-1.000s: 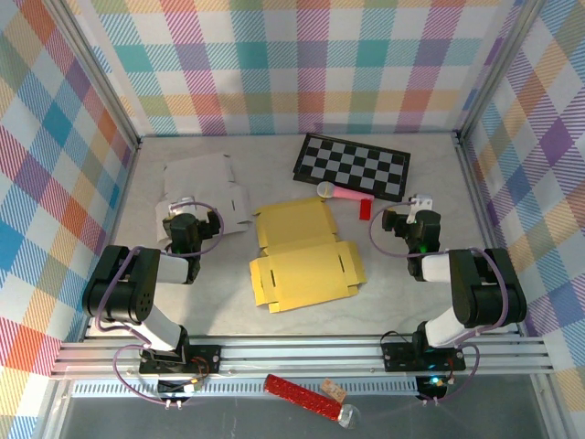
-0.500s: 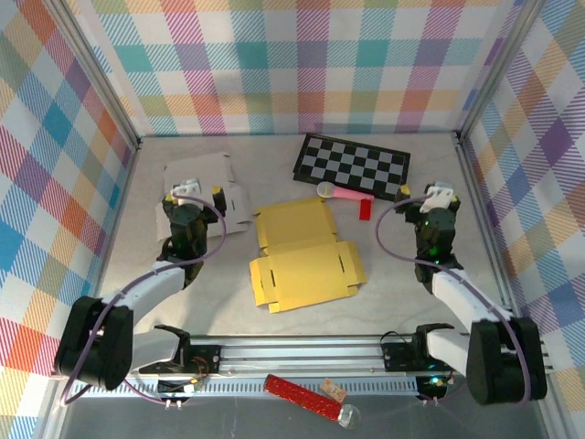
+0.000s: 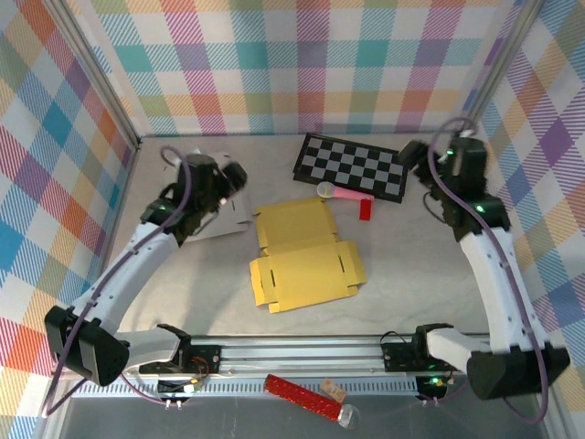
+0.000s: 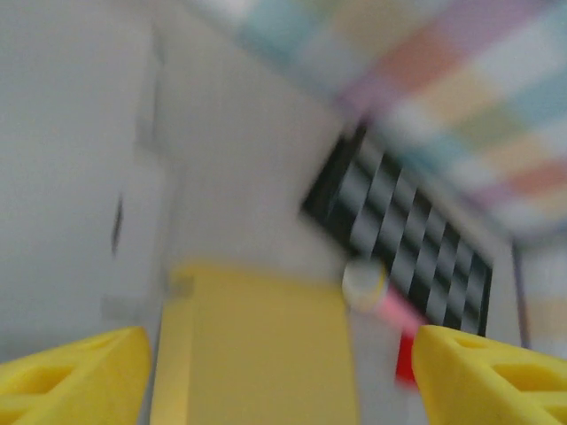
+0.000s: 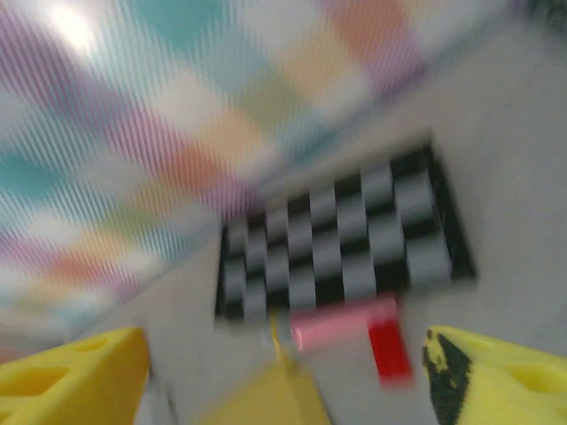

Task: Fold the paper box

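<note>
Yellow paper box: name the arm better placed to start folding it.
Left, probably. The left gripper hangs open near the far-left corner of the yellow paper box; the right gripper sits farther off, by the checkerboard.

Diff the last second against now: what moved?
Both arms unfolded from their bases and reached toward the back: left tool now over the white sheet, right tool by the right end of the checkerboard. Nothing grasped or released. The yellow box, pink-handled item and red block stayed put.
</note>
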